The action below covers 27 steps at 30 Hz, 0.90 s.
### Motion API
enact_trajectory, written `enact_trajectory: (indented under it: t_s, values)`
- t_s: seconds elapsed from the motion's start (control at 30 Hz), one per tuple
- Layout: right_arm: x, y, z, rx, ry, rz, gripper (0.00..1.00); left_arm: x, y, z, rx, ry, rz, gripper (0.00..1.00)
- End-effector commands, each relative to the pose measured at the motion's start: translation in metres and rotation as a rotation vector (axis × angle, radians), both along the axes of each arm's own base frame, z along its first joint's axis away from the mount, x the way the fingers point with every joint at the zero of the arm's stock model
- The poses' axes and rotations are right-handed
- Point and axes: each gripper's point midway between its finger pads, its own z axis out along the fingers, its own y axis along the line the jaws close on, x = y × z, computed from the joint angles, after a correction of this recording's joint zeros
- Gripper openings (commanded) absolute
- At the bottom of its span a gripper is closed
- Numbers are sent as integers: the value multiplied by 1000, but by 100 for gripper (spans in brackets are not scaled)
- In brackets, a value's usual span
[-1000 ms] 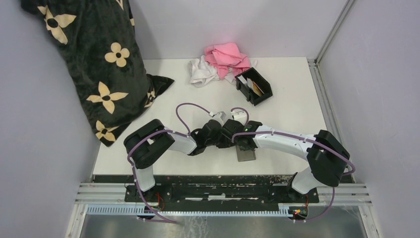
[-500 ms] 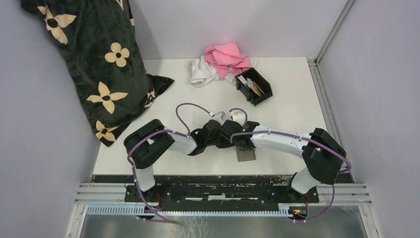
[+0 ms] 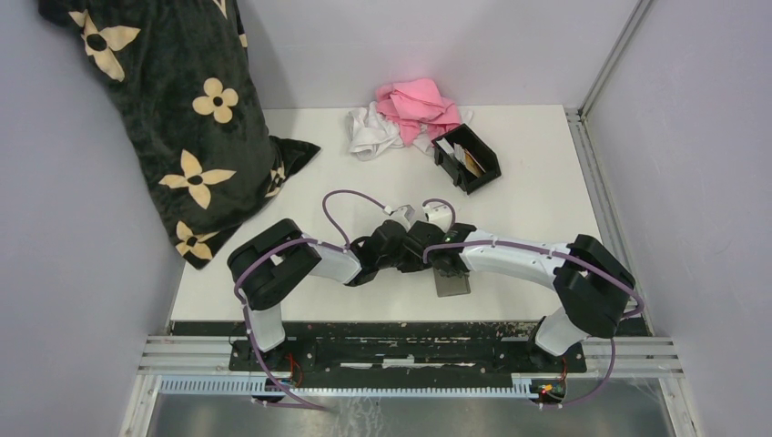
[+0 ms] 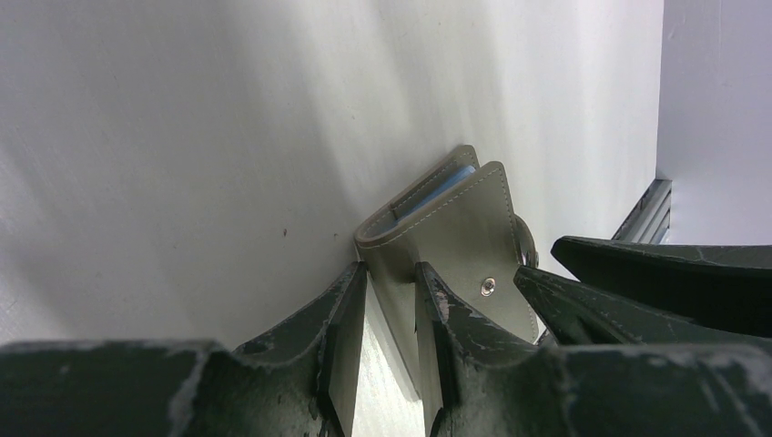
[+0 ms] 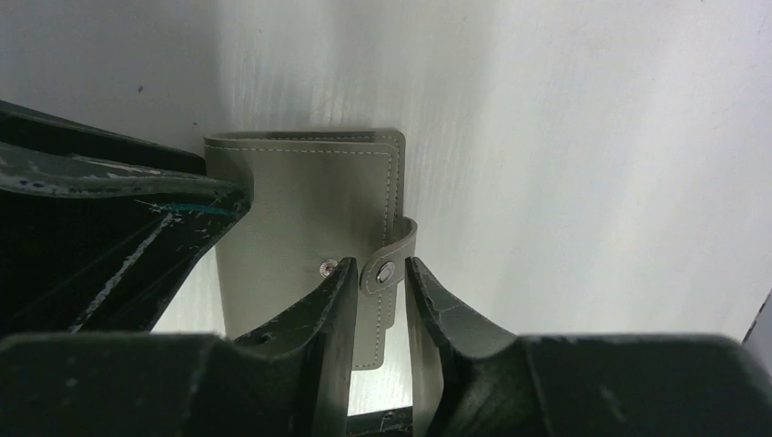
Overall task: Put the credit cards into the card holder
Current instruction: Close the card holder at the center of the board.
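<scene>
The grey wallet (image 3: 453,284) lies folded near the table's front edge, its snap strap (image 5: 387,273) unfastened. A light blue credit card's edge (image 4: 448,185) shows between its covers. My left gripper (image 3: 417,249) (image 4: 391,289) is shut on the wallet's (image 4: 460,241) folded spine corner. My right gripper (image 3: 444,262) (image 5: 380,273) has its fingers against both edges of the strap on the wallet (image 5: 291,209). The black card holder (image 3: 480,169) stands at the back right, well away from both grippers, with white and tan credit cards (image 3: 458,156) upright in it.
Pink cloth (image 3: 417,102) and white cloth (image 3: 370,133) lie bunched at the back, touching the holder's far end. A black flower-patterned blanket (image 3: 182,118) fills the left side. The table's front edge (image 3: 364,320) runs just below the wallet.
My right gripper has narrowed around the strap and its arm has shifted slightly left. My left gripper and the wallet have stayed put.
</scene>
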Motion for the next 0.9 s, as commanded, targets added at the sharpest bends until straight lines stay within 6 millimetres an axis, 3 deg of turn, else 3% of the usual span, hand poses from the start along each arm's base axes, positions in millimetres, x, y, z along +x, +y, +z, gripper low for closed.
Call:
enact_trajectory:
  t_s: [0.0,0.13,0.27,0.37,0.87]
  values:
    - [1,-7,-3,-30,-20,-16,31,-26,34,-50,174,117,6,36]
    - [0,-8,-3,-29,-23,-20,26,-27,34,-50,175,117,6,36]
    - [0,-10,0,-26,-28,-26,13,-27,35,-51,175,117,9,36]
    - [0,-8,3,-11,-31,-23,8,-27,35,-51,175,120,10,36]
    - [-3,13,14,35,-35,12,8,-27,32,-51,170,121,8,36]
